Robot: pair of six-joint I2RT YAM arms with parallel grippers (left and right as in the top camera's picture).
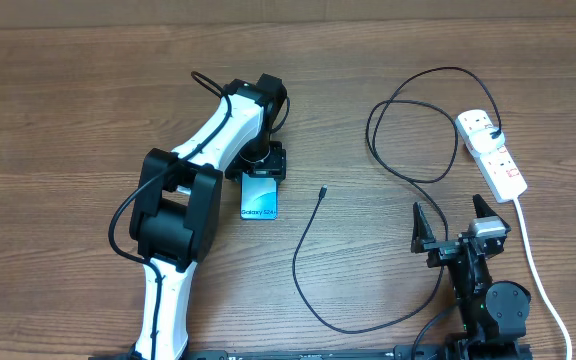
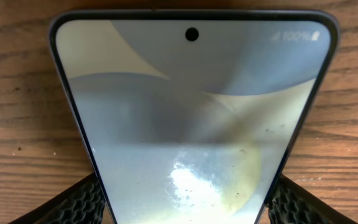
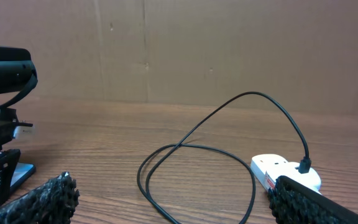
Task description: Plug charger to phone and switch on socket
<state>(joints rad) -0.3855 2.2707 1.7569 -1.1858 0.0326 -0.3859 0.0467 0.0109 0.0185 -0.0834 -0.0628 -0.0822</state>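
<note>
A slim blue-screened phone (image 1: pixel 259 200) is straddled by the left gripper (image 1: pixel 264 172), with ribbed pads (image 2: pixel 82 200) set at both long edges; whether it is clamped cannot be told. Its long axis is pointed toward the robot. The connector tip (image 1: pixel 323 190) of the thin black charger cable (image 1: pixel 295 260) is found just right of it, nearer that arm. The right gripper (image 1: pixel 452 222) is held wide and empty, below the white power strip (image 1: pixel 491 152).

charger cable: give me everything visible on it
The charger is a long thin black cable lying slack on the wooden table. Its plug sits in the white socket. From there the cable makes a wide loop, sweeps back toward the robot and ends in a small connector tip, lying free and apart from the phone.
</note>
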